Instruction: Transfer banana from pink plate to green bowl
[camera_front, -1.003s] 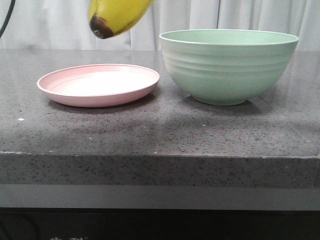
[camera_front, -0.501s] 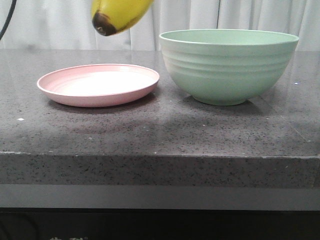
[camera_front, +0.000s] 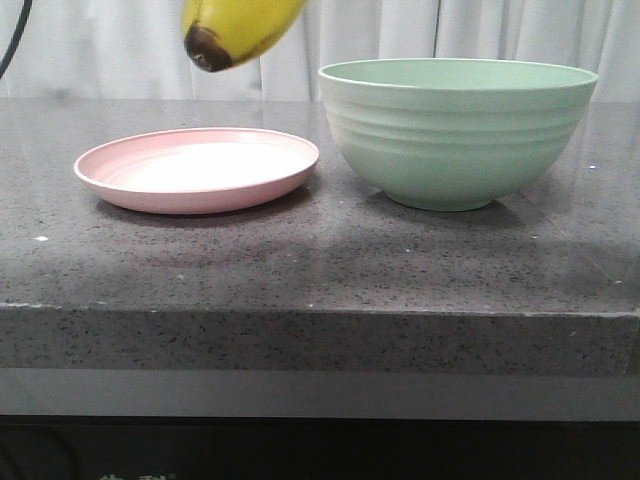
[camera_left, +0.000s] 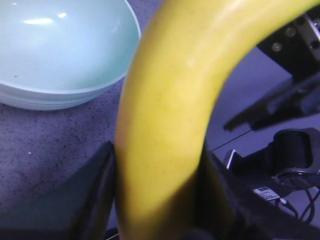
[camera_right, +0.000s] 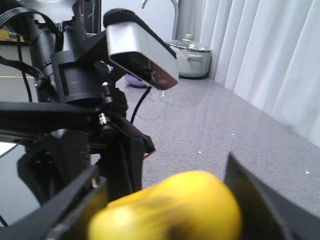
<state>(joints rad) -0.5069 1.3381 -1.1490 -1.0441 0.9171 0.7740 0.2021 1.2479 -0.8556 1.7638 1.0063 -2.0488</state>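
The banana (camera_front: 240, 25) hangs high above the empty pink plate (camera_front: 110, 178), its dark tip pointing down and to the left; neither gripper shows in the front view. In the left wrist view my left gripper (camera_left: 157, 150) is shut on the banana (camera_left: 165, 100), a finger pressed against each side. The green bowl (camera_front: 455, 130) stands empty to the right of the plate and shows beyond the banana as the green bowl (camera_left: 60, 50). In the right wrist view my right gripper (camera_right: 162, 164) stands open with the blurred end of the banana (camera_right: 170, 210) between its fingers.
The dark speckled counter (camera_front: 320, 270) ends in a front edge close to the camera. White curtains hang behind it. The left arm and its wrist camera (camera_right: 142, 55) sit close in front of the right gripper. A lidded pot (camera_right: 192, 57) stands far off.
The banana has risen a little and edged slightly right, then held nearly still. The plate and the bowl have not moved.
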